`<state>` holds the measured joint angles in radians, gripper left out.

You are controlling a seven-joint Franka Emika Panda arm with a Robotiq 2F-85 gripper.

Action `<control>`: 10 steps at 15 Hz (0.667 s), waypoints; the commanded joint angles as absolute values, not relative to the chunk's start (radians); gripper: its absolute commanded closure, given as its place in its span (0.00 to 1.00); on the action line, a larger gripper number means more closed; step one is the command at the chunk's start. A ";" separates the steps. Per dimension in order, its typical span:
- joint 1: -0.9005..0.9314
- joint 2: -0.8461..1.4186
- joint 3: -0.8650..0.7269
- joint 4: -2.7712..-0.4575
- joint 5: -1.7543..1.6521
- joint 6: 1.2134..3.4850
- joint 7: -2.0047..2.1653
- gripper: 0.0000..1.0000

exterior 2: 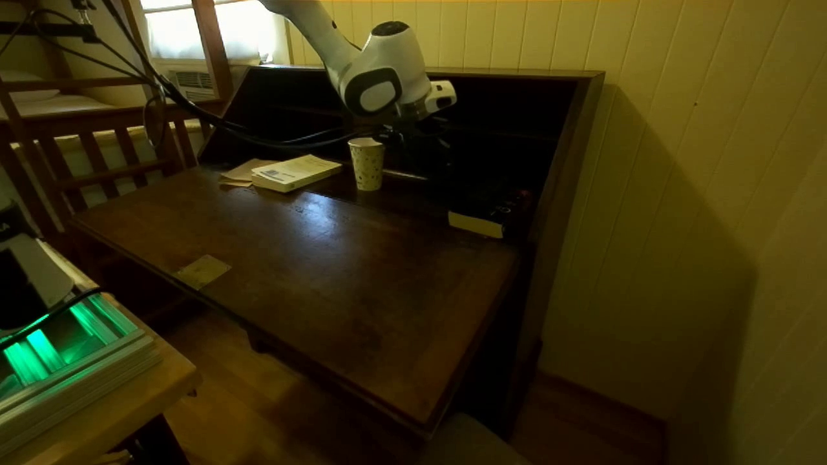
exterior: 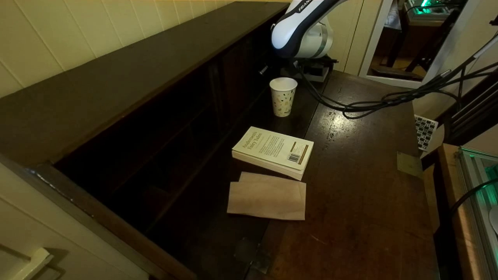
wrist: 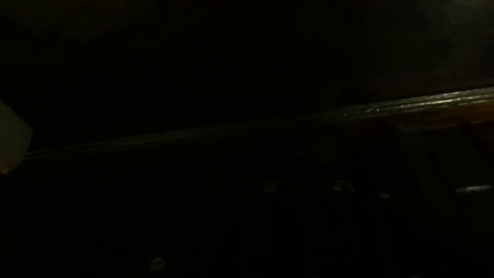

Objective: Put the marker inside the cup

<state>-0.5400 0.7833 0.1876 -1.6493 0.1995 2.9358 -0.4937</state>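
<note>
Okay, gripper (exterior 2: 423, 150) first: it's in deep shadow at the back of the bench (exterior 2: 336, 271). From where I stand I can't tell how far apart its jaws are, or whether anything sits between them. The marker I can't pick out in this gloom, so can't say where it is. Wrist view's nearly black too: a slanting glossy streak (wrist: 417, 103) and a pale rounded shape (wrist: 14, 137) cut off at the left edge, identity unclear.

White-and-dark arm (exterior 2: 387, 71) reaches in from above, bent down toward the gripper. Black cables (exterior: 389, 103) trail off it, out past the bench's edge.

Near the gripper, the cup (exterior: 283, 99): white, speckled, upright on the bench, mouth up in both exterior views.

Next out, white book (exterior: 274, 151), flat, barcode up, "Andersen's Fairy Tales" printed on it, between the cup and some brown sheets (exterior: 268, 200). Sheets overlap each other, just beside the book.

Other side of the gripper from the cup: dark thick book (exterior 2: 481, 223), pale page edge showing.

Farther out: dark compartments (exterior: 183, 128) along the bench's back, panelled wall (exterior 2: 665, 181), side table (exterior 2: 174, 381) with a green-lit frame (exterior 2: 71, 349).
</note>
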 commanded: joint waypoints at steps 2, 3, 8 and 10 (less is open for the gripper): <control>-0.532 0.802 0.169 -1.619 0.157 2.915 -0.457 1.00; -0.529 0.799 0.163 -1.620 0.153 2.909 -0.453 1.00; -0.531 0.769 0.167 -1.652 0.157 2.891 -0.448 1.00; -0.522 0.758 0.160 -1.672 0.160 2.910 -0.436 1.00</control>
